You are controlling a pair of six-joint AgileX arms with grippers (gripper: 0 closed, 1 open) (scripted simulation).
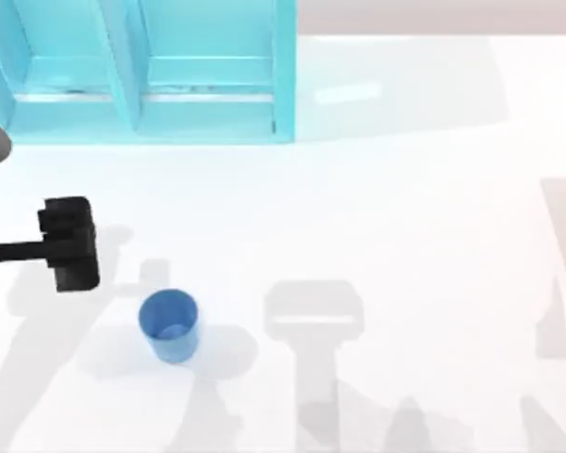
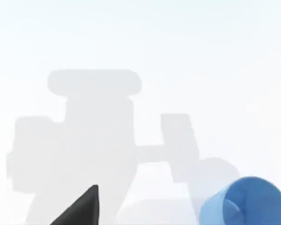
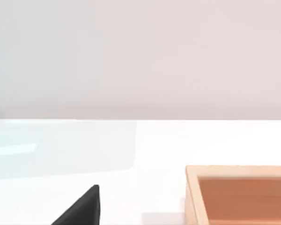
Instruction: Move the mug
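Mug: the mug (image 1: 169,326) is a small plain blue cup standing upright on the white bench (image 1: 406,208), open rim up, in the left half of the top view. In the left wrist view the mug (image 2: 246,201) shows its open mouth and inner wall.
Landmark: all places below are given from the mug.
Left gripper: the left gripper (image 1: 71,243) hangs over the bench to the left of the mug and a little toward the far edge, near it but clearly apart from it. Its dark arm runs off the left edge of the top view.
Left jaws: 1 dark fingertip (image 2: 79,208) shows in the left wrist view, beside the mug and not touching it; I cannot tell whether the jaws are released or clenched.
Shelf unit: a large turquoise shelf unit (image 1: 141,71) stands at the far edge of the bench, well apart from the mug, with 2 open compartments facing the mug's side.
Right arm: 1 dark fingertip (image 3: 79,208) of the right gripper shows in the right wrist view above the bench; jaw state cannot be told.
Wooden box: an open wooden box (image 3: 239,194) sits on the bench in the right wrist view; its place from the mug cannot be told.
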